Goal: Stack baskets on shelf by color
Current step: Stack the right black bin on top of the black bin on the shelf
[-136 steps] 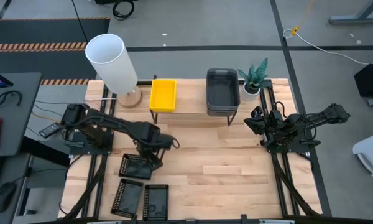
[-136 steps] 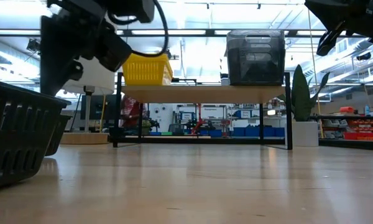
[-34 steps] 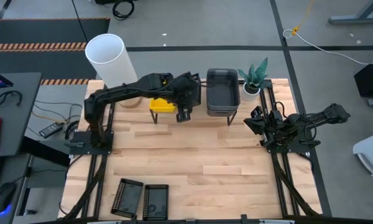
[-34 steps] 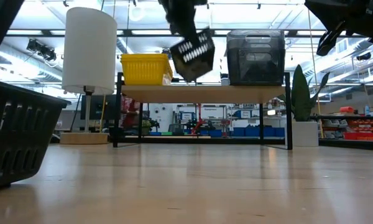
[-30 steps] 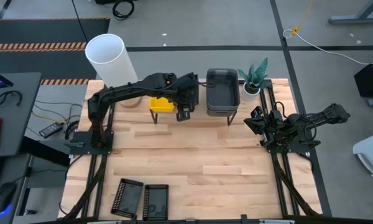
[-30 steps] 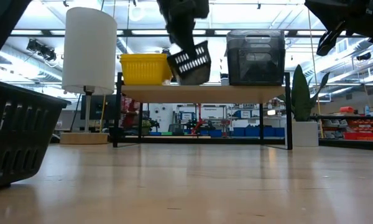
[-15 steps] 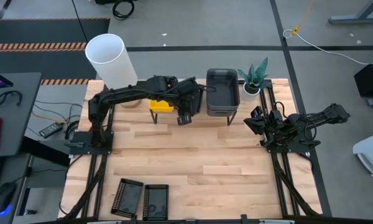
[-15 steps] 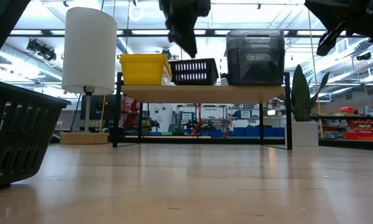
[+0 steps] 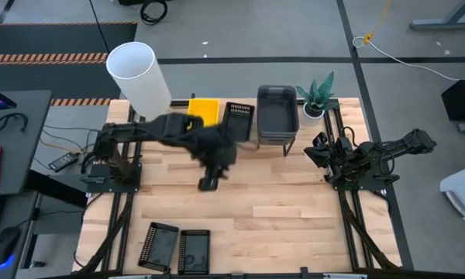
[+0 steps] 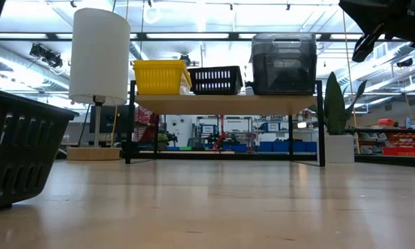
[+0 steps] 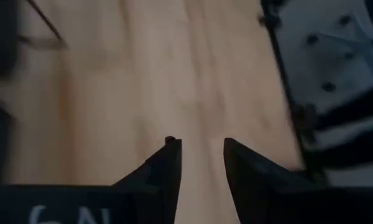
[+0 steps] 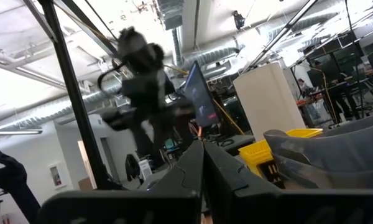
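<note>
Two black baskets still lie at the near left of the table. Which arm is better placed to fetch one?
Left: the left gripper is open and empty mid-table, nearer the black baskets; the right gripper waits at the right edge.

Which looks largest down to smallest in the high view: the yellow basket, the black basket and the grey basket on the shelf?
1. Grey basket, clearly the largest.
2. Yellow basket, but the left arm hides part of it, so this is less sure.
3. Black basket, narrowest.
All sit at the same height on the shelf.
</note>
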Motion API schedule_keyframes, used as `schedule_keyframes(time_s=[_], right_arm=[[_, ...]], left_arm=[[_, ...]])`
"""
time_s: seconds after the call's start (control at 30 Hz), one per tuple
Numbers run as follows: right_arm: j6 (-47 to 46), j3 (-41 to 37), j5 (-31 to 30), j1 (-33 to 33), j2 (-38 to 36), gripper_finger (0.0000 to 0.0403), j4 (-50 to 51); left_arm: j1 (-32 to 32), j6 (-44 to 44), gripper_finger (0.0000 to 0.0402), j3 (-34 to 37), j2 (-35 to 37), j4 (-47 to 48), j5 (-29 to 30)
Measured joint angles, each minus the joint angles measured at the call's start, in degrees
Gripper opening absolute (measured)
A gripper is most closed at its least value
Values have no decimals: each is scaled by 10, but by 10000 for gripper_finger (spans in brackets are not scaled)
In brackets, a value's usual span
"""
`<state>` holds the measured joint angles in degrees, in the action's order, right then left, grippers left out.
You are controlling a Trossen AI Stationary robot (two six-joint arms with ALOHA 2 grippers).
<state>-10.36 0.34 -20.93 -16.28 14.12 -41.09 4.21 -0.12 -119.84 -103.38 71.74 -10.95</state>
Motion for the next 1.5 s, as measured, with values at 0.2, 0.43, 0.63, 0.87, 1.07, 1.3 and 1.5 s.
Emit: schedule_keyframes(time_s=[0.2, 0.43, 0.63, 0.87, 1.07, 1.3, 1.5], right_arm=[[0, 0, 0, 0, 0, 16, 0], [0, 0, 0, 0, 0, 16, 0], [0, 0, 0, 0, 0, 16, 0], [0, 0, 0, 0, 0, 16, 0], [0, 0, 0, 0, 0, 16, 0], [0, 0, 0, 0, 0, 16, 0], [0, 0, 0, 0, 0, 16, 0]], left_arm=[[89, -88, 118, 63, 0, 25, -11], [178, -182, 117, 187, 0, -38, -24], [209, -259, 130, 321, 0, -141, -35], [212, -291, 203, 434, 0, -218, -29], [221, -307, 246, 486, 0, -277, -2], [247, -329, 230, 522, 0, -332, 5], [261, -356, 177, 542, 0, -350, 39]])
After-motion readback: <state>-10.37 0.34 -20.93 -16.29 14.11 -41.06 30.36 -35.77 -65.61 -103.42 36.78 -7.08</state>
